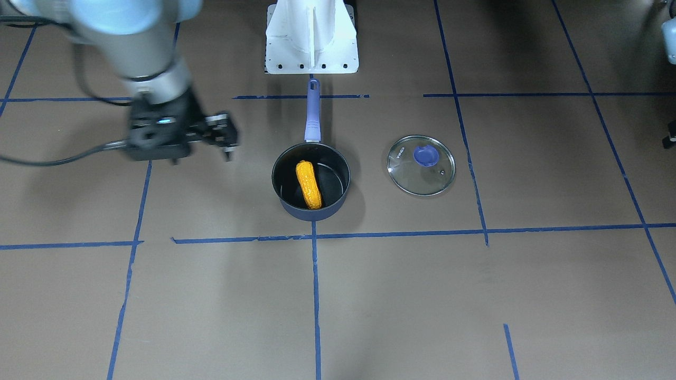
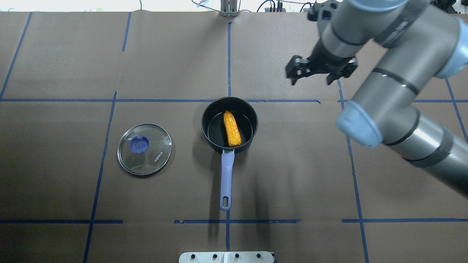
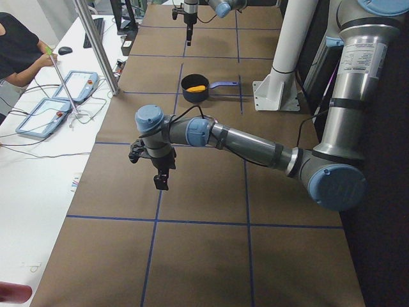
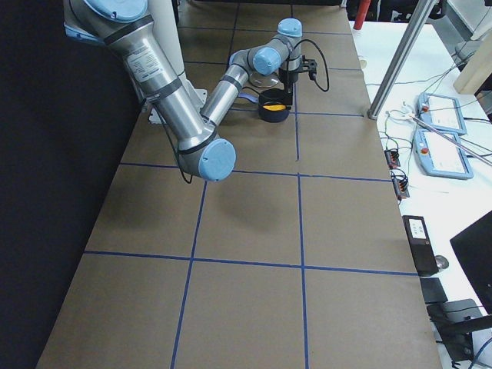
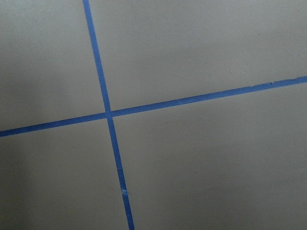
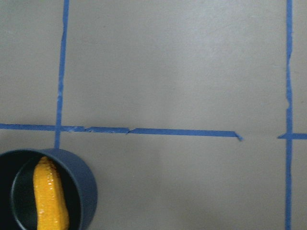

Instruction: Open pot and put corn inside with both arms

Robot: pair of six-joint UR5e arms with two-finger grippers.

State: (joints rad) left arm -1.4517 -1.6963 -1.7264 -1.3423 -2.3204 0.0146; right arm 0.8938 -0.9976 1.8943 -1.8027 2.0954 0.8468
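Brown paper covers the long table (image 2: 58,54), ruled into rectangles by blue tape lines (image 2: 229,54); 1 strip near the middle has a torn, ragged edge. A white side bench (image 3: 38,160) runs along the table's operator side. On it lie 2 light-blue control pendants (image 3: 75,86), side by side, with cables trailing across the bench top. A person in a black top (image 3: 16,45), only partly in frame, stands at the bench near a dark computer mouse (image 3: 64,50). A slanted metal pole (image 3: 96,45) rises at the table's edge beside the pendants. Farther along the bench lies a flat black box (image 4: 419,234).
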